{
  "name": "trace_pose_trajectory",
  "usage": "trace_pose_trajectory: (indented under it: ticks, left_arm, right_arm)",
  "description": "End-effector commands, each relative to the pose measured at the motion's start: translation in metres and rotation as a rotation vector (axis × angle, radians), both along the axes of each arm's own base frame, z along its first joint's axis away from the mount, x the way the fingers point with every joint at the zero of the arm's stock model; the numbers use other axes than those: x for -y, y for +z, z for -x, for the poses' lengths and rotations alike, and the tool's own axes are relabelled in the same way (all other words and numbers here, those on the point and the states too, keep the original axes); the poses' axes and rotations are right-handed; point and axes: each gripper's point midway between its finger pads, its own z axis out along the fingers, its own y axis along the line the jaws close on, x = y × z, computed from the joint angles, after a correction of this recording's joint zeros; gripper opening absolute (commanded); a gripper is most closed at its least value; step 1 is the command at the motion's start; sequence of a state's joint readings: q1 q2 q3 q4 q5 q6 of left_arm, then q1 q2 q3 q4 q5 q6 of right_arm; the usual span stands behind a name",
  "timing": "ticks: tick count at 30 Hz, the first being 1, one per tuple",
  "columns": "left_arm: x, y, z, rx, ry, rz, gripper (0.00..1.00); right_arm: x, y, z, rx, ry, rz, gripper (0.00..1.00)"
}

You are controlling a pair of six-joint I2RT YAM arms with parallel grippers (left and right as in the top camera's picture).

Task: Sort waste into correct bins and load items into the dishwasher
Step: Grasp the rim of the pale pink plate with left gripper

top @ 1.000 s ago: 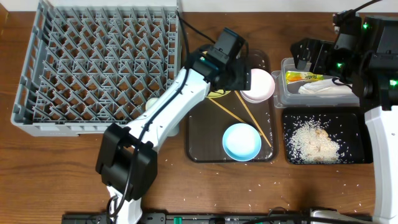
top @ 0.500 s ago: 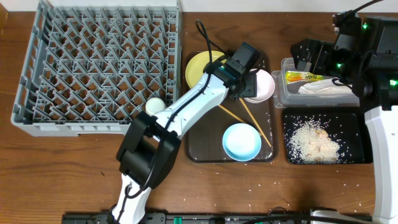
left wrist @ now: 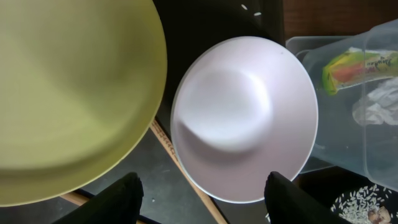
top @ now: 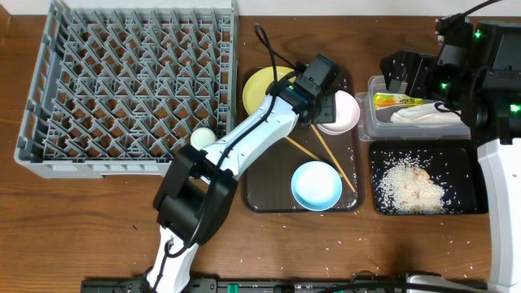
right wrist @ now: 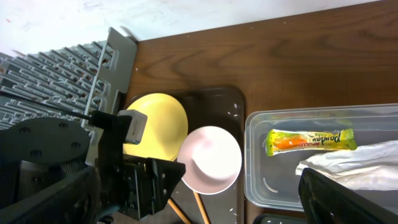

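Currently the waste stage looks largely complete. The sachet (top: 396, 100) and napkin (top: 423, 116) lie in the clear tub (top: 370, 122), and a heap of rice (top: 415, 185) lies in the black tub (top: 378, 203). Stray grains dot the tray near its far right corner.

Loading is judged barely begun:
- The rack (top: 49, 163) holds no dish except the cup (top: 199, 136), which appears to stand at its near right corner, partly hidden by the left arm.
- The plate (top: 259, 88), white bowl (top: 342, 112) and blue bowl (top: 316, 185) sit on the tray (top: 264, 191).

The white bowl stands upright, mouth up, at the tray's far right corner. It is just beside the plate and near the clear tub. It is round and has no long axis. The sachet lies flat, with its long axis along the tub's long side.

The left fingers (left wrist: 118, 199) hang over the white bowl's near rim, moderately parted. No contact with the bowl is visible. The right fingers (right wrist: 348, 196) are spread wide and hold nothing, poised near the clear tub.
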State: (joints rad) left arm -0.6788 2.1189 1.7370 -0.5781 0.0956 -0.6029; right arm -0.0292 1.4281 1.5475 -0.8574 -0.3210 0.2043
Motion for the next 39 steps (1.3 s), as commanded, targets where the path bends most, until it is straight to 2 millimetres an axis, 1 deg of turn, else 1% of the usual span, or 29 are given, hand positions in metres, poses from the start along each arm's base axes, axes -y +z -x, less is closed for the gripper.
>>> trace_pose_trajectory:
  ticks: [1,5,8,12,14,22,30,33,35,36,39]
  left_arm:
    - [-0.002,-0.01,-0.002,-0.001,0.018,-0.024,0.64]
    - [0.006,-0.025,0.001,-0.015,0.015,-0.027,0.63]
    - [0.01,-0.041,0.002,-0.043,0.047,-0.021,0.59]
    - [0.01,-0.058,0.002,-0.073,0.077,-0.026,0.55]
    - [0.01,-0.063,0.002,-0.077,0.077,-0.03,0.54]
    - [0.014,-0.065,-0.002,-0.058,0.079,-0.012,0.48]
    - [0.014,-0.078,-0.002,-0.074,0.09,-0.019,0.43]
    - [0.013,-0.08,-0.001,-0.077,0.09,-0.021,0.37]
    - [0.013,-0.08,-0.002,-0.077,0.09,-0.022,0.29]
    - [0.013,-0.08,-0.001,-0.077,0.09,-0.021,0.27]
    - [0.013,-0.08,-0.002,-0.076,0.09,-0.021,0.25]
  right_arm:
    - [-0.001,-0.002,-0.001,-0.006,0.004,0.004,0.99]
    - [-0.001,-0.002,-0.001,-0.006,0.004,0.004,0.99]
    - [-0.001,-0.002,-0.001,-0.006,0.004,0.004,0.99]
    - [-0.001,-0.002,-0.001,-0.006,0.004,0.004,0.99]
    - [-0.001,-0.002,-0.001,-0.006,0.004,0.004,0.99]
    - [-0.001,-0.002,-0.001,-0.006,0.004,0.004,0.99]
    - [-0.001,-0.002,-0.001,-0.006,0.004,0.004,0.99]
    - [-0.001,-0.002,-0.001,-0.006,0.004,0.004,0.99]
    - [-0.001,-0.002,-0.001,-0.006,0.004,0.004,0.99]
    - [-0.001,-0.002,-0.001,-0.006,0.004,0.004,0.99]
    - [-0.001,-0.002,-0.001,-0.006,0.004,0.004,0.99]
